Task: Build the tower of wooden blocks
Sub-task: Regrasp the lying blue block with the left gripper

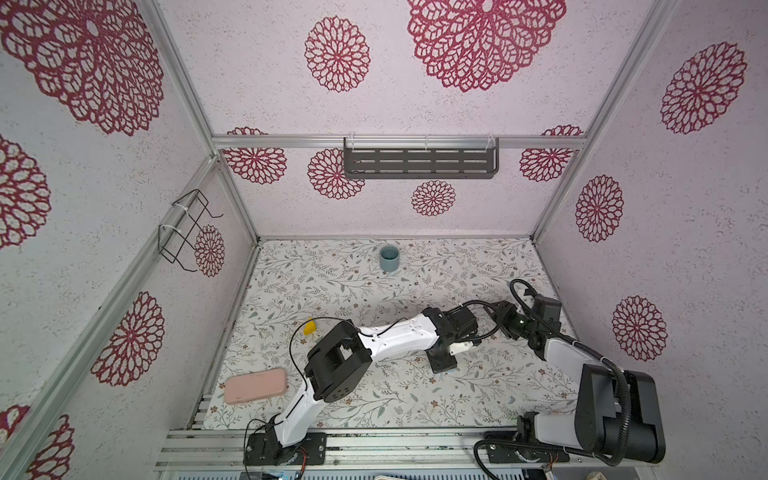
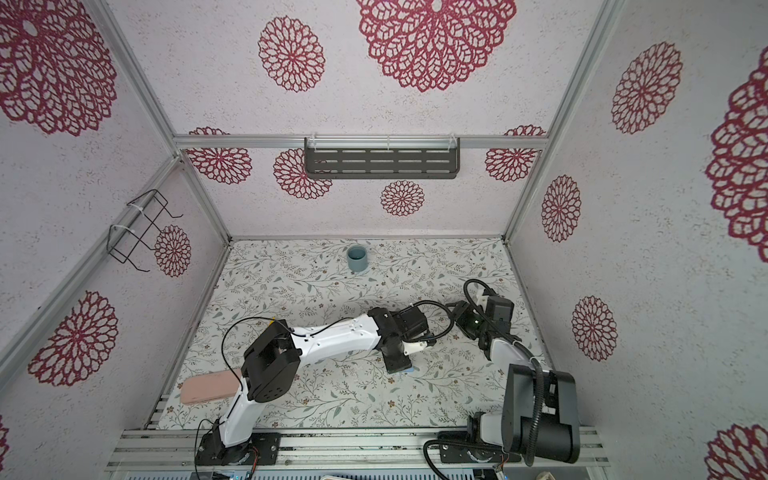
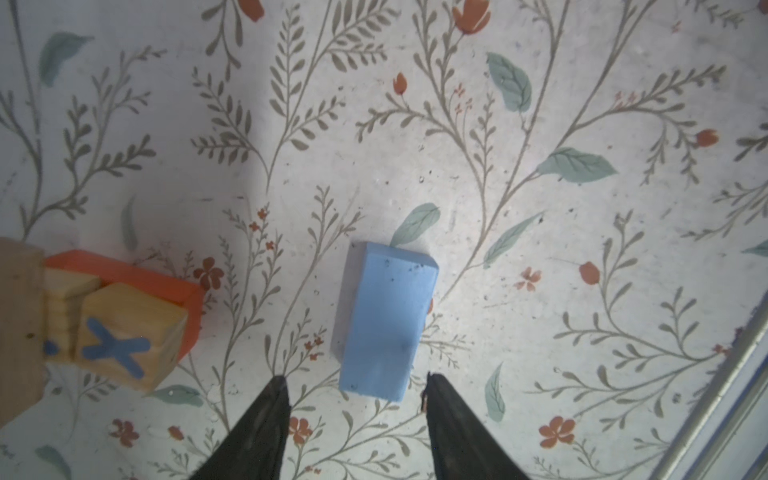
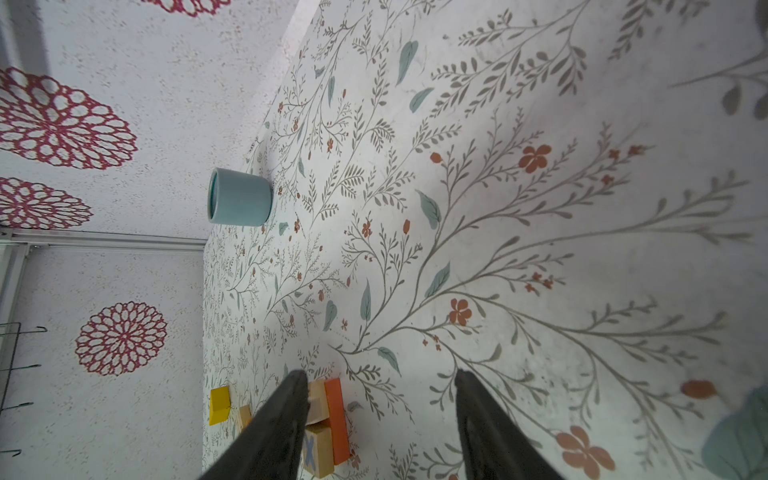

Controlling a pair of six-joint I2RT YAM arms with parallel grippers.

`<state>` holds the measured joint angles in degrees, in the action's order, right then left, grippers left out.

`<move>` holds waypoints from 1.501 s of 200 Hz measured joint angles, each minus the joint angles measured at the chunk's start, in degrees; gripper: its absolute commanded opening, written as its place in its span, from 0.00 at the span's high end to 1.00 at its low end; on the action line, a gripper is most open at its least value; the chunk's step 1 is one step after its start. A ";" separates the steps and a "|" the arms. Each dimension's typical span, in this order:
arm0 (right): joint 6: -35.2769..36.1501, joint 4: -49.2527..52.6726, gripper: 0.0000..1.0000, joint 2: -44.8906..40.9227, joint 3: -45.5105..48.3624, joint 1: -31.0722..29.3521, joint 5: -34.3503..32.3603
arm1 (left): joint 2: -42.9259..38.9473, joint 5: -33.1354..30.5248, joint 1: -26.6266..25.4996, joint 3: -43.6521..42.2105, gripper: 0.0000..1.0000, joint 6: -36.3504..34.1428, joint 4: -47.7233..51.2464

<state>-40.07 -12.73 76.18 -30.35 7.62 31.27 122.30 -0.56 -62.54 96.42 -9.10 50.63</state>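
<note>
the left gripper (image 3: pixel 356 377) has jaws apart, not touching the blue block (image 3: pixel 384 320) flat on the table (image 3: pixel 540 208) between them, near an x cube (image 3: pixel 124 336) atop an orange block (image 3: pixel 124 270). the right gripper (image 4: pixel 380 374) is spread, empty.

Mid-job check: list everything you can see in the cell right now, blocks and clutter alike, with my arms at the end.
blue block: one, light blue, flat on the table, touching nothing
orange block: one, red-orange, flat under the letter cubes
letter cubes: at least two, pale wood with blue letters, on the orange block
tan block: one, plain wood, by the letter cubes, mostly cut off
yellow wedge: one, yellow, table's left half
cup: one, grey-blue, upright near the back wall
pink case: one, pink, front left corner
wire rack: one, black, left wall
shelf: one, dark grey, back wall
left gripper: open, straddling the blue block's near end
right gripper: open, empty
</note>
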 measured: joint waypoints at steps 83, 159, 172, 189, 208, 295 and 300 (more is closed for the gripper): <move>0.02 0.04 0.40 0.00 0.00 0.00 0.02 | -3.28 1.20 -1.07 -5.46 0.48 1.84 -7.26; 0.04 0.24 0.40 0.00 -0.02 0.00 0.02 | -0.63 1.57 -1.25 -6.08 0.52 1.84 -8.87; 0.04 0.24 0.40 0.00 -0.02 0.00 0.02 | -0.63 1.60 -1.14 -6.43 0.54 1.84 -9.25; 0.04 0.22 0.40 0.00 -0.04 0.00 0.02 | -0.63 1.60 -0.98 -6.62 0.58 1.90 -9.51; 0.04 0.24 0.40 0.00 -0.04 0.00 0.04 | -0.63 1.81 -0.79 -6.99 0.62 2.12 -9.84; 0.04 0.63 0.39 0.00 -0.04 0.00 0.55 | -0.92 2.69 -0.50 -8.22 0.76 2.78 -11.17; 0.07 0.74 0.39 0.00 -0.04 0.00 0.61 | -1.01 2.73 -0.48 -8.39 0.76 2.91 -11.30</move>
<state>-40.01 -11.99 76.18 -30.39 7.62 31.88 121.30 2.17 -63.02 88.03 -6.20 39.33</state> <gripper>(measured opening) 0.610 0.312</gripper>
